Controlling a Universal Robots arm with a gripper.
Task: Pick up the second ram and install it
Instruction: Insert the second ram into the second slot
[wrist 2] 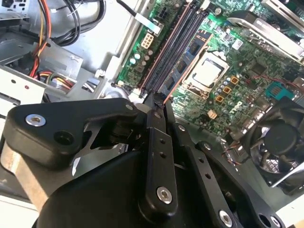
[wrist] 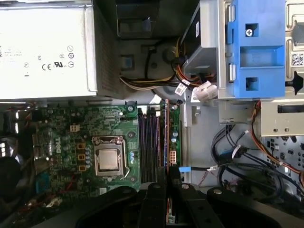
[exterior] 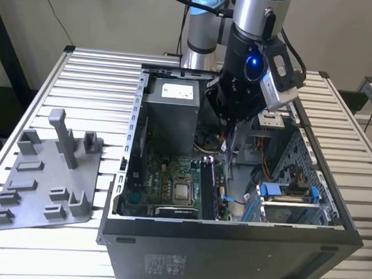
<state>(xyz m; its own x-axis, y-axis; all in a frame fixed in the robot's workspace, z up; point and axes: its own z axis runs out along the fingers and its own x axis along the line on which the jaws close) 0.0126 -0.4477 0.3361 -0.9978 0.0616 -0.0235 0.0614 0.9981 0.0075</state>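
One second ram [wrist: 166,128] stands edge-up beside the processor socket [wrist: 108,159], the clenched gripper [wrist: 164,173] holding it above the slots, we judge to lower it in

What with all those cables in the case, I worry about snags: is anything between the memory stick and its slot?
Nothing visible does. The gripper, jaws shut on the memory stick, holds it lengthwise along the slots. The nearest cable, blue-tagged, ends just beside them, not across.
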